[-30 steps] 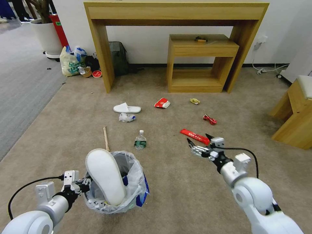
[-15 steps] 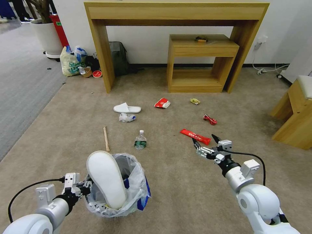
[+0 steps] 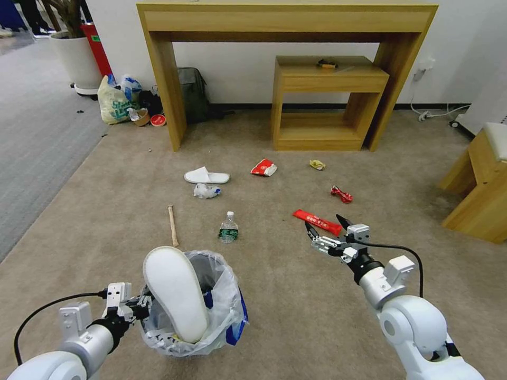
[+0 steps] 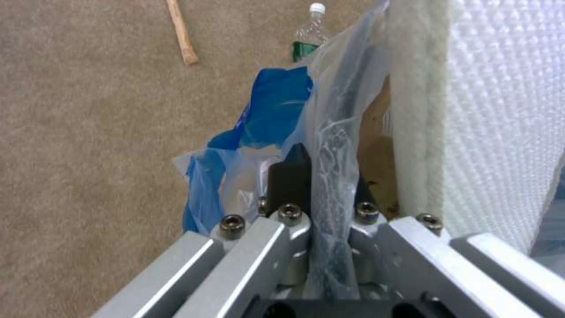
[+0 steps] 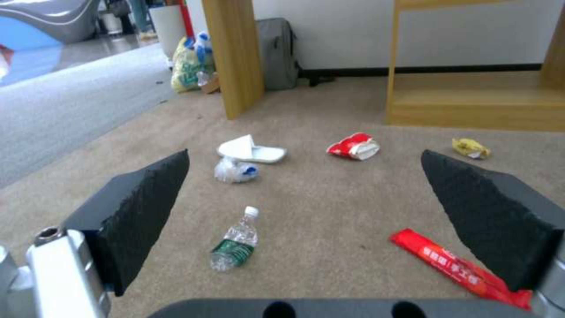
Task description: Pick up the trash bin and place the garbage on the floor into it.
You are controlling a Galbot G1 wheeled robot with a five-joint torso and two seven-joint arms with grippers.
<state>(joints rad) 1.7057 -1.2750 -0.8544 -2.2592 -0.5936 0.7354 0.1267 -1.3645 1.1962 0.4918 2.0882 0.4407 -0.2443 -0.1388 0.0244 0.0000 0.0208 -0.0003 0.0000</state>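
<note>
The trash bin (image 3: 193,316), lined with a crinkly bag with blue print, hangs low at the near left. My left gripper (image 3: 143,305) is shut on its rim (image 4: 326,181). A white slipper (image 3: 177,293) stands upright inside it. My right gripper (image 3: 324,222) hovers open just at the near end of a long red wrapper (image 3: 317,220) on the beige floor (image 3: 274,295). Between its fingers (image 5: 141,207) the right wrist view shows the green-label bottle (image 5: 235,243). Also on the carpet lie a wooden stick (image 3: 172,225), a second slipper (image 3: 206,176), a crumpled blue-white tissue (image 3: 205,191) and three small wrappers (image 3: 263,167).
A tall wooden console (image 3: 285,21) with a smaller table (image 3: 327,79) under it stands at the wall. A wooden stool (image 3: 475,184) is at the right. A grey backpack (image 3: 193,95), a pale-yellow shopping bag (image 3: 113,103) and a white planter (image 3: 76,58) sit far left, beside grey ribbed carpet (image 3: 37,132).
The bin with the slipper has sunk slightly nearer and lower in my left gripper. My right gripper swung right, then came back left beside the red wrapper, staying open.
</note>
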